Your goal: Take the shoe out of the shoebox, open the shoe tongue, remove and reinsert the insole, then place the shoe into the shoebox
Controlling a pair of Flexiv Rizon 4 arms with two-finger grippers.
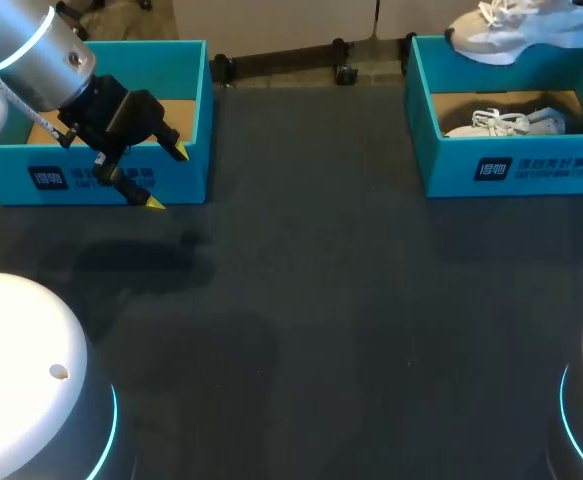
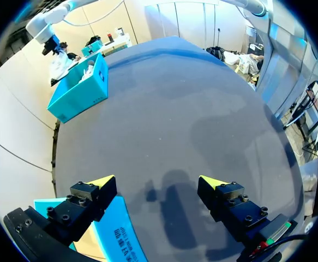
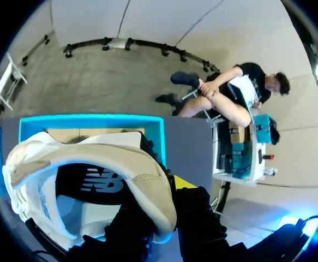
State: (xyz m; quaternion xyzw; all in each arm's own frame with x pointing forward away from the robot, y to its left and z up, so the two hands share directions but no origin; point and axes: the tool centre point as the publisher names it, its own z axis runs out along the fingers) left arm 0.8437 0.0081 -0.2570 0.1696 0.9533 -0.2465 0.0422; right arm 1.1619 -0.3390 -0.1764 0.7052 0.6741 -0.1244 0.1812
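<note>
The right tool (image 3: 167, 218), clamped on the collar of the shoe (image 3: 88, 164), holds it above the back wall of the right shoebox (image 1: 516, 165), long axis along the box. The left tool (image 1: 168, 178), spread and empty, hangs well apart beside the left shoebox (image 1: 31, 180) across the bench (image 1: 321, 300).

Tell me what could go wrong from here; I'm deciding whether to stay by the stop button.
1. The right gripper pinches the shoe only by its collar rim, above the right shoebox. It might slip and drop onto the second shoe lying inside.
2. The open left gripper hangs close to the front wall of the left shoebox. If it swings across to help, it could nudge that box.
</note>
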